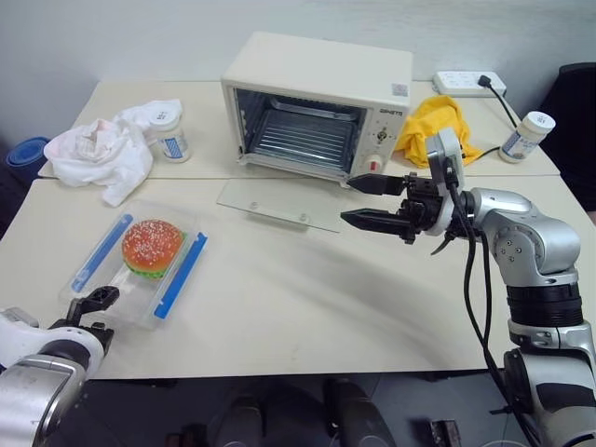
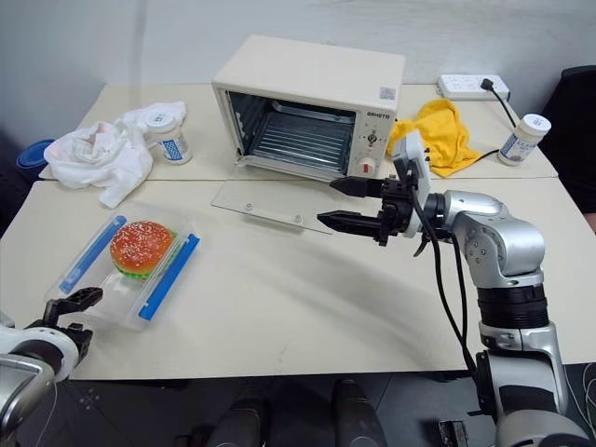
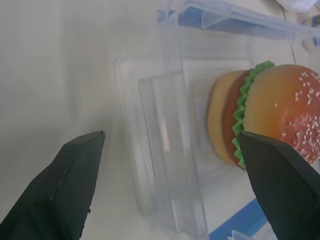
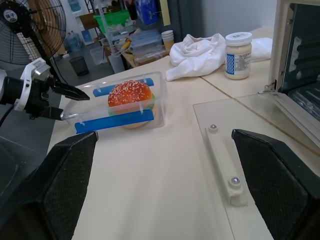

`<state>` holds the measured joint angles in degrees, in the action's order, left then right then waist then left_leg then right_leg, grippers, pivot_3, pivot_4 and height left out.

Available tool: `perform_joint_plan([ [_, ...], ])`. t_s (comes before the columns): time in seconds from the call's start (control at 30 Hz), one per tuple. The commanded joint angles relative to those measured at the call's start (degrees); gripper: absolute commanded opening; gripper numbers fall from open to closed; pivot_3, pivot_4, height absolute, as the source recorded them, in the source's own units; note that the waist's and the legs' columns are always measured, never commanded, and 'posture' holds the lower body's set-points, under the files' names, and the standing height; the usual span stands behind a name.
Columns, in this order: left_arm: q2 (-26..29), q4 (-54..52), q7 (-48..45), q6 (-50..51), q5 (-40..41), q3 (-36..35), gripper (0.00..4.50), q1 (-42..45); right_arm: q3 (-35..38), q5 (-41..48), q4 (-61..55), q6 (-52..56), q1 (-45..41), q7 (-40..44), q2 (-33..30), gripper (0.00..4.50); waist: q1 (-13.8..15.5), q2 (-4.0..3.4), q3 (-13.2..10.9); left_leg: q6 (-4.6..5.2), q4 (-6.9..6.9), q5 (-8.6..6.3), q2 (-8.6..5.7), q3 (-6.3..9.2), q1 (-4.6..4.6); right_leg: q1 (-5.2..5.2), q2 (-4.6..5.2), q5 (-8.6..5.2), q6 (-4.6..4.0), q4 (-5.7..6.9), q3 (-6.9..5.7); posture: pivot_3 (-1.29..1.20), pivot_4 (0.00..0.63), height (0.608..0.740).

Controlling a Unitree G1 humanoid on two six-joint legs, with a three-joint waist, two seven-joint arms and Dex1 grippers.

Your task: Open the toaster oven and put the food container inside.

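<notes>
The cream-white toaster oven (image 1: pixel 317 88) stands at the back of the table. Its glass door (image 1: pixel 279 203) lies flat on the tabletop and the wire rack (image 1: pixel 303 138) is exposed. The food container (image 1: pixel 112 296), a clear box with blue clips and a toy burger (image 1: pixel 152 246) inside, rests front left. My left gripper (image 1: pixel 93 312) is open at the container's near corner, one finger on each side of its end wall (image 3: pixel 165 150) in the left wrist view. My right gripper (image 1: pixel 347 200) is open and empty, pointing left, above the door's right end.
A crumpled white cloth (image 1: pixel 98 154) and a white jar (image 1: pixel 170 140) lie left of the oven. A yellow cloth (image 1: pixel 438 126), another jar (image 1: pixel 526 133) and a power strip (image 1: pixel 468 84) sit to its right. A seam (image 1: pixel 140 179) joins two tables.
</notes>
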<state>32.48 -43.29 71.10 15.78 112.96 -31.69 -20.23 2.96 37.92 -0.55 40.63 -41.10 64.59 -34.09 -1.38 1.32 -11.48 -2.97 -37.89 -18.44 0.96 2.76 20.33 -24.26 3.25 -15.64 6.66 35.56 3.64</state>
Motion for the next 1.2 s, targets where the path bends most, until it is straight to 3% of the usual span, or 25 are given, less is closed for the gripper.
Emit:
perform_joint_plan([
  [0.03,1.1,3.2,4.1,2.1,0.0,-0.1,4.48,3.8,2.4,1.8,-2.8,0.2,0.3,-0.7,-0.9,4.50,0.0,0.00,0.0,0.00,0.00,0.00,-0.01,0.00,0.00,0.00,0.01,0.00,0.00,0.00,0.00,0.00,0.150,0.740],
  [0.5,1.4,13.0,11.4,11.2,0.0,-4.9,0.36,11.6,3.9,5.5,-8.8,2.0,3.0,0.1,-4.9,4.50,-0.1,0.00,0.0,-0.02,0.03,0.00,-0.01,0.02,0.03,-0.01,0.02,0.04,0.07,-0.10,-0.03,0.00,0.150,0.740],
  [0.7,1.4,16.5,9.5,15.6,0.0,-5.4,0.26,13.1,4.5,7.7,-9.7,4.7,3.0,-0.7,-5.4,4.50,0.0,-0.01,0.0,-0.02,0.06,0.00,-0.01,0.02,0.03,-0.01,0.03,0.03,0.05,-0.12,-0.03,0.00,0.150,0.740],
  [0.83,7.1,25.1,3.6,25.3,0.0,-5.1,0.26,21.3,5.1,8.9,-13.2,5.2,4.2,-0.9,-7.1,4.50,0.9,-0.02,0.0,-0.05,0.06,0.04,-0.02,0.07,0.02,-0.01,0.03,0.00,-0.01,-0.08,-0.07,0.00,0.150,0.740],
  [0.93,14.6,36.2,-2.8,36.6,0.0,-2.3,0.26,32.5,6.3,9.6,-14.3,5.4,5.3,-2.1,-7.5,4.50,1.4,0.01,0.0,-0.13,0.08,0.10,-0.02,0.17,0.06,0.00,-0.01,0.00,-0.08,-0.16,-0.15,0.00,0.150,0.740],
  [1.07,25.7,54.4,-13.3,49.3,-0.2,8.7,0.26,51.8,8.1,9.6,-15.7,5.6,7.9,-4.6,-8.2,4.50,1.4,0.18,-0.1,-0.14,0.09,0.10,-0.10,0.27,0.26,-0.08,0.01,0.05,0.01,-0.25,-0.23,0.00,0.150,0.740],
  [1.2,27.5,71.7,-31.1,61.2,-17.2,22.6,0.26,76.3,10.9,11.4,-19.3,6.4,11.7,-7.8,-8.6,4.50,1.3,0.19,-0.1,-0.13,0.26,0.10,-0.21,0.33,0.67,-0.37,0.07,0.14,0.21,-0.48,-0.31,0.00,0.150,0.740],
])
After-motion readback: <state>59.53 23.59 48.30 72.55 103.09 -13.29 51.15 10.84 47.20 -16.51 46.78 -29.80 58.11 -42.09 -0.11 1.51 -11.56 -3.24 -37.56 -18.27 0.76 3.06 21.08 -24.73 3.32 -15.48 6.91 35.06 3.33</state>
